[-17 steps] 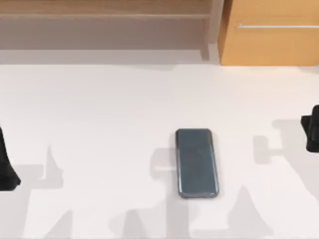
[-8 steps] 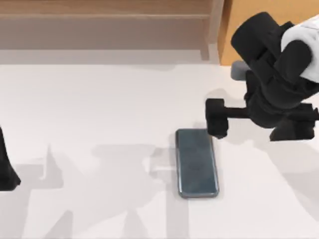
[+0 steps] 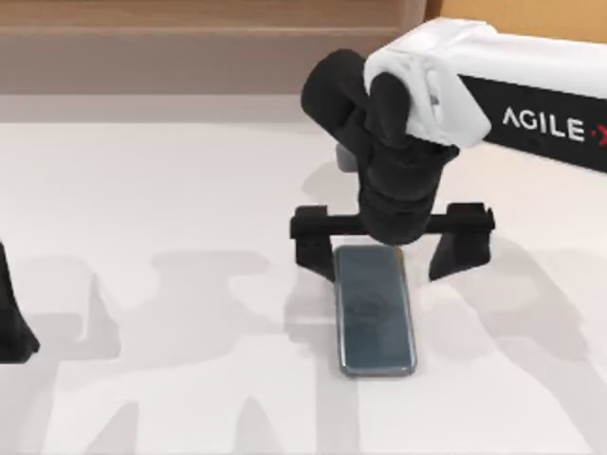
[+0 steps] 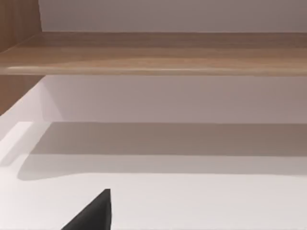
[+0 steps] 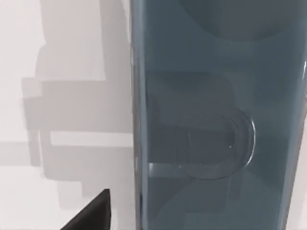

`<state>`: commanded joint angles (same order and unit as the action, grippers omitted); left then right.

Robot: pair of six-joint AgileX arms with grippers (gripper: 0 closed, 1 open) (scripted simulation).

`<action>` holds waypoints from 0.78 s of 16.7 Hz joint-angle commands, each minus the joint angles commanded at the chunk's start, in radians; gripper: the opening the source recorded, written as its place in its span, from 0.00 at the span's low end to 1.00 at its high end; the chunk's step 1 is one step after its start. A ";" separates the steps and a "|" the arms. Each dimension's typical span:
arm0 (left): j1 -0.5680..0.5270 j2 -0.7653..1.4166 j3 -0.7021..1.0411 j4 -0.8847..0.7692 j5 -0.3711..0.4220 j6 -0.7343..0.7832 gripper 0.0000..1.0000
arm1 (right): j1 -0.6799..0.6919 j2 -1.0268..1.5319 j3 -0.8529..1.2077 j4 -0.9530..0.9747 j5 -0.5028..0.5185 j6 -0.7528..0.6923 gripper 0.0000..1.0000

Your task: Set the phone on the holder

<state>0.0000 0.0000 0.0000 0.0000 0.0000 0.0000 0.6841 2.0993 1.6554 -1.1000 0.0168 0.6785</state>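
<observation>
Start at the far left of the phone in the top view: you see my left arm's dark end parked at the table's left edge, well apart from the phone. You cannot tell from it whether those fingers are spread or closed. In the left wrist view a black fingertip juts over the white table, with a wooden shelf beyond it.

Move right and you reach the phone itself, lying flat on the table a little right of centre and toward the near edge. Its long axis runs from the near edge toward the far edge, with one short end pointing at the wooden shelving at the back and the other at the front. The glossy dark blue-grey face is up, with a thin lighter rim around it.

Over the phone's far end hangs my right gripper. Its two black fingers are spread wide, one to the left of the phone's far end and the other to its right, so the phone's width lies between them and neither touches it. The right wrist view looks straight down on the phone's surface, which shows a faint round reflection, with a black fingertip off its long edge.

Further right, the white arm casing carries a dark panel with the writing "AGILE X", cut off at the picture's edge.
</observation>
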 joint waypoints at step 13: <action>0.000 0.000 0.000 0.000 0.000 0.000 1.00 | 0.001 0.088 -0.104 0.200 0.001 0.002 1.00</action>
<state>0.0000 0.0000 0.0000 0.0000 0.0000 0.0000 0.6854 2.1871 1.5516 -0.9000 0.0177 0.6806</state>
